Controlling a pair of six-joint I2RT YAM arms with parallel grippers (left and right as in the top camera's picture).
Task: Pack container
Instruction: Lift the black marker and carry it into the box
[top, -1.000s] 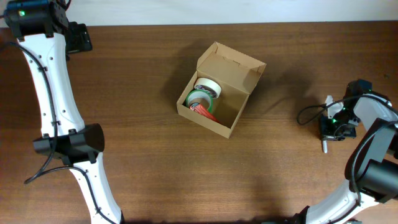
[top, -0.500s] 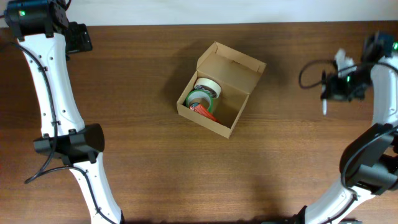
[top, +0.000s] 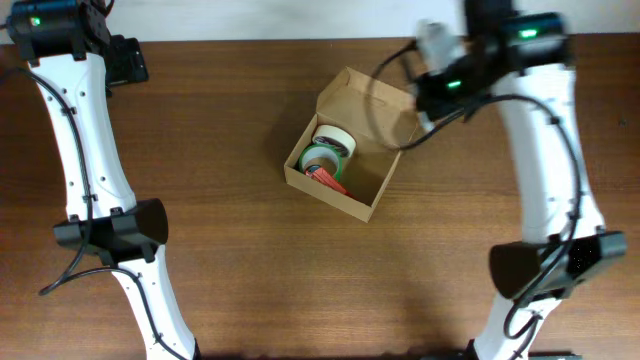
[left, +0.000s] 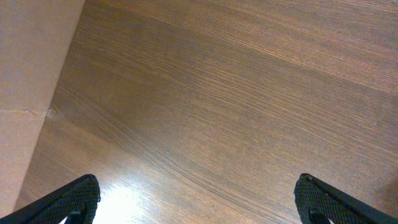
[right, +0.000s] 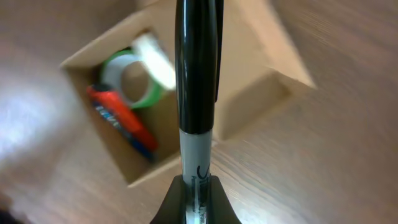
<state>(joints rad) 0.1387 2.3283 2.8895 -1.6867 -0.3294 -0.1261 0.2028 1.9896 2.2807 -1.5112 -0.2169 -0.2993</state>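
At table (top: 250, 280) ctr sits the box (top: 372, 178), turned at an angle, its flap (top: 375, 103) standing open on the far-right side. Packed toward the left end inside are a white roll (top: 335, 140), a green roll (top: 320, 158) touching it on the near side, and a red item (top: 326, 179) w/ blue print lying just beside the green one. The right part of the box floor is bare cardboard.

Over the flap's right edge hangs the right gripper (right: 196, 200) — jaws pinched tight on a marker (right: 198, 74), black barrel w/ a grey band near the grip. Its wrist view looks along the marker, which runs up the frame across the box opening, w/ both rolls and the red item to its left. The overhead view is blurred around that wrist, so the marker can't be made out there. Whether its tip is above the rim or lower can't be told either.

Far left, by the table's back corner and well apart from the box, is the left gripper (left: 196, 202) — jaws spread wide, nothing btw them, only wood grain below. A pale tan surface fills the left edge of its wrist view; can't tell what it is.
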